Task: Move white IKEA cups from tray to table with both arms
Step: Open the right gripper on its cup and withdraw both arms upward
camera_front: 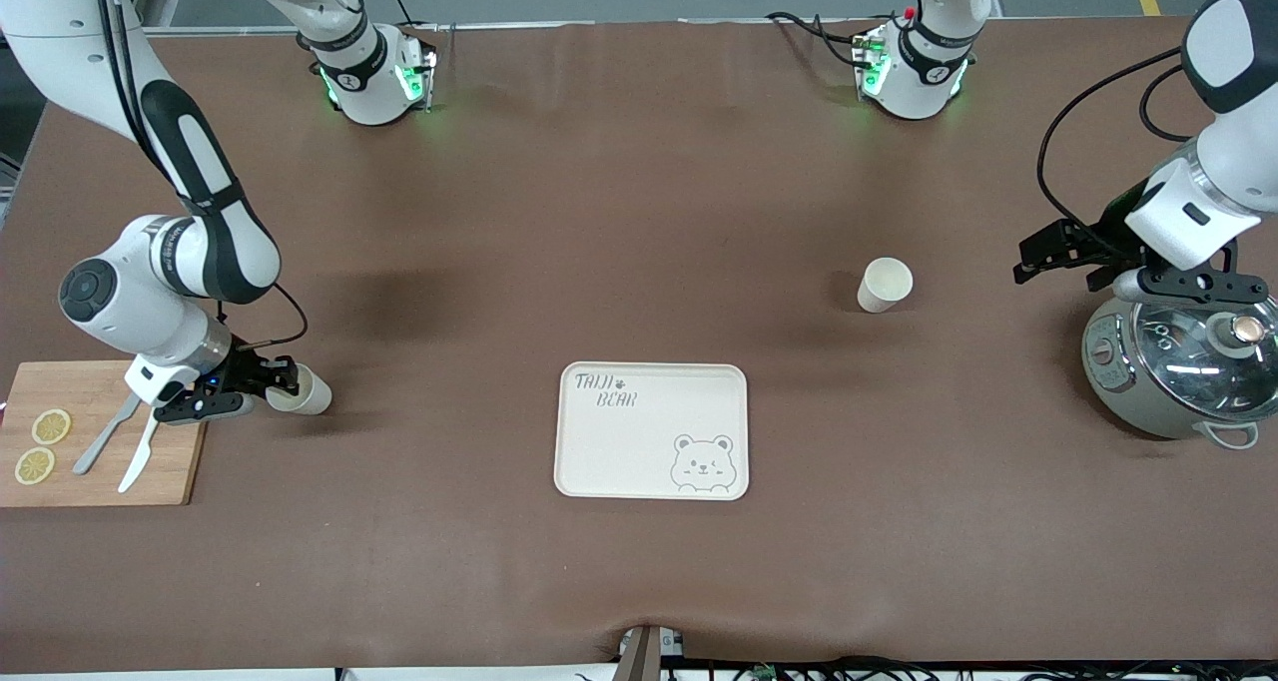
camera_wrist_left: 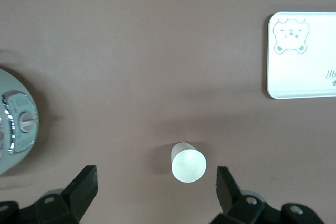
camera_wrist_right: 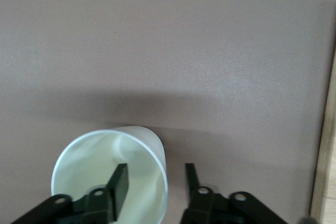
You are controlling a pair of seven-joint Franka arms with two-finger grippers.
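**Two cups on the table, one straddled at its wall by the right tool**

Nearest the front camera, a cream tray (camera_front: pixel 651 431) printed with a bear is seen lying flat on the brown table (camera_front: pixel 639 212), about midway between the two ends. Toward the right arm's end, a wooden board (camera_front: pixel 100 481) is seen with two lemon slices (camera_front: pixel 42 445) and two knives on it.

Just beside the board, one white cup (camera_front: pixel 308 391) is found on the table, upright, with its mouth turned up. The right tool's fingers (camera_wrist_right: pixel 119 183) are seen apart, one inside the cup's mouth and the other outside its wall; whether the wall is actually pinched cannot be told. In the right wrist view, this cup (camera_wrist_right: pixel 113 174) is shown with its rim facing the camera.

Farther from the camera, toward the left arm's end, the second white cup (camera_front: pixel 884 285) is seen on the table, apart from everything. The left tool (camera_front: pixel 1058 252) is held in the air with its fingers wide apart, between this cup and a grey-green cooker (camera_front: pixel 1178 366) with a glass lid. Nothing is held by it. In the left wrist view, the cup (camera_wrist_left: pixel 188 162) is shown between the spread fingers (camera_wrist_left: pixel 84 184), well below them.
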